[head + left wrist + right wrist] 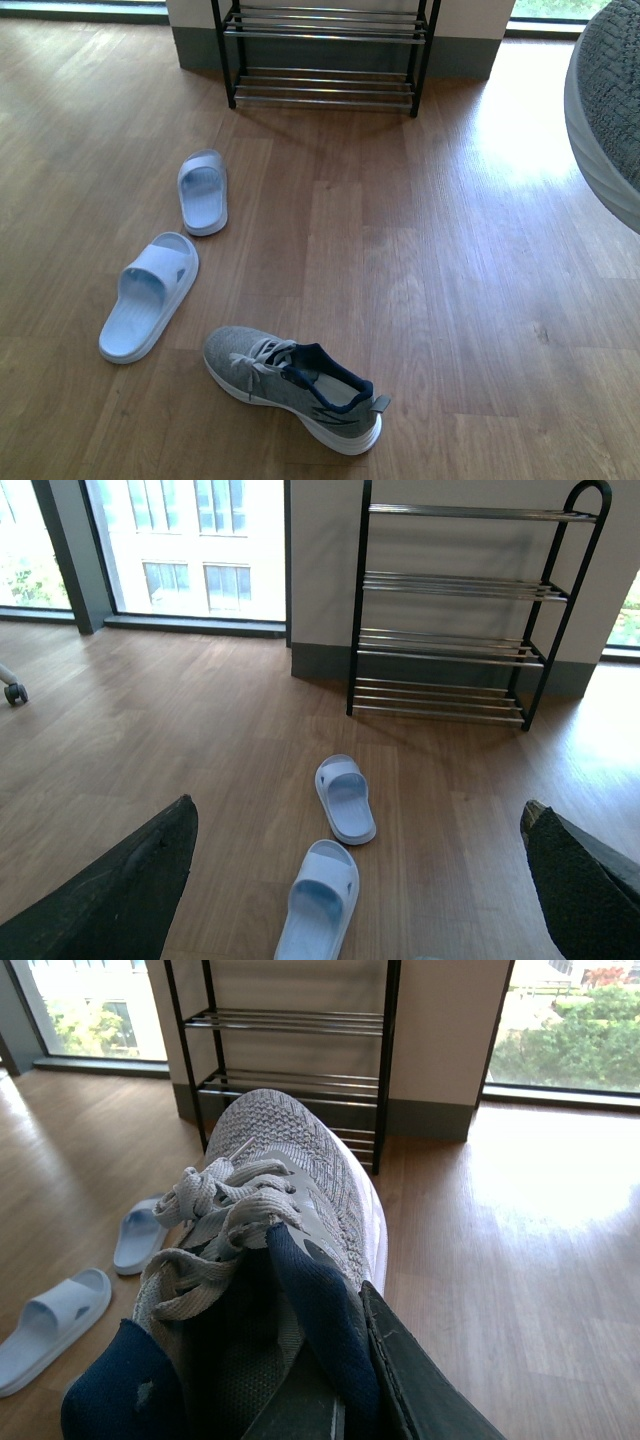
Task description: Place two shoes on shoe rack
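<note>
Right hand [345, 1400] pinching grey sneaker [275, 1180] by heel collar, up off floor [520, 1250]; shoe rack [290, 1022] straight ahead of it, well apart. Left hand [357, 810] spread, empty. Looks like carry step, next needs forward reach, sole flat on shoe rack.

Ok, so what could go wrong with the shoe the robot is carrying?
1. The right gripper pinches the grey sneaker only by the rim of its opening, with the long toe sticking out ahead, so it might tip or slip out.
2. The shoe rack has shelves of thin rods with gaps, so the sneaker could land crooked, or its loose laces could snag.
</note>
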Robot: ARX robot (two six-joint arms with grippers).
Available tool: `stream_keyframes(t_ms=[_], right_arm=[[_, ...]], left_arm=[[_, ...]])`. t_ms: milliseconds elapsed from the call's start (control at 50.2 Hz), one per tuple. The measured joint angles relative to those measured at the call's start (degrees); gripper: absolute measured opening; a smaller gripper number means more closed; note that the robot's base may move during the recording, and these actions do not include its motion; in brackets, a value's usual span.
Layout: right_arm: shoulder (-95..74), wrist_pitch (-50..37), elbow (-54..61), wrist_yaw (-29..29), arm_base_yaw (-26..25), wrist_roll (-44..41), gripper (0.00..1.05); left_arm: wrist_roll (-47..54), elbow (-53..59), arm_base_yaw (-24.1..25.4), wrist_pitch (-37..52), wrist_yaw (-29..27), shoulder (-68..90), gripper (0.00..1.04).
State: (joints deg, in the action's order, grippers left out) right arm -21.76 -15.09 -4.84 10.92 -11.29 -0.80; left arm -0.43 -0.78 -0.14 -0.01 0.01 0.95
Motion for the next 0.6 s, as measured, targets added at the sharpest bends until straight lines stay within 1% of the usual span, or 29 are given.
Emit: stream_keyframes(t_ms=[199,219,239,259,299,338,398,478,498,538,597], right_arm=[[0.02,0.0,0.0,0.24,0.0,-0.02,0.01],[0.02,0.0,0.0,0.22,0.0,0.0,0.01],[0.02,0.0,0.0,0.22,0.0,0.0,0.01],[0.0,0.0,0.0,0.22,0.0,-0.02,0.01],[0.02,0.0,0.0,0.2,0.0,-0.02,0.01],[0.0,0.0,0.0,0.22,0.0,-0.02,0.01],[0.0,0.0,0.0,0.22,0.0,-0.02,0.01],[0.02,0.0,0.0,0.24,0.0,-0.02,0.01],[0.0,0.0,0.0,0.24,0.0,-0.02,0.01],[0.0,0.0,0.0,0.24,0.0,-0.02,0.01],[0.02,0.0,0.0,0.22,0.0,-0.02,0.01]], left_arm=[[0.0,0.0,0.0,-0.02,0.0,0.0,0.95],[-1.44,-0.33,-0.42,-1.16,-1.49,0.61,0.95],[-3.63,-1.36,-1.07,-4.04,-4.11,1.38,0.95],[-7.1,-3.15,-2.21,-8.98,-6.99,3.56,0.95],[-15.78,-5.44,-2.49,-15.04,-7.23,7.41,0.95],[-23.85,-5.88,-2.08,-16.41,-4.92,10.32,0.95],[-33.99,-6.16,-0.81,-12.72,-0.42,16.0,0.95],[-44.76,-6.58,-1.03,-2.89,1.4,27.96,0.95],[-46.05,-6.73,-1.42,-0.5,1.6,31.04,0.95],[-50.18,-7.34,-2.75,7.1,3.02,40.61,0.95],[-53.11,-8.96,-4.42,15.02,3.72,51.6,0.95]])
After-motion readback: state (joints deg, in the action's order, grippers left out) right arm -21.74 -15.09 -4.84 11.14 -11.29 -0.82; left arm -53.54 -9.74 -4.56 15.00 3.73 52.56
